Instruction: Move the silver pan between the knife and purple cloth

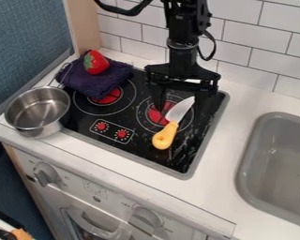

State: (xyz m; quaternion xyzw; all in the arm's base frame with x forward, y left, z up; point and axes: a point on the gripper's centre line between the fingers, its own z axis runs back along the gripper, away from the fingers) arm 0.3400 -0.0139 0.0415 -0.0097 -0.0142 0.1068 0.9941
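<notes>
Silver pan point(38, 111), single, one knife point(173, 120), one purple cloth point(102, 83), one strawberry point(96, 63)

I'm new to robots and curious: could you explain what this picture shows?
The black machine coming in from the top is a robot arm. Its two-finger gripper hangs over the cooktop with its fingers apart, apparently holding nothing. There is one picture, taken by a fixed camera looking down at a slant.

A knife with a yellow handle lies on the cooktop, its blade reaching in below the gripper. Toward the upper left is a folded purple cloth with a red strawberry on top. The silver pan sits at the cooktop's left, nearer the camera than the cloth. At the right is a grey sink.
</notes>
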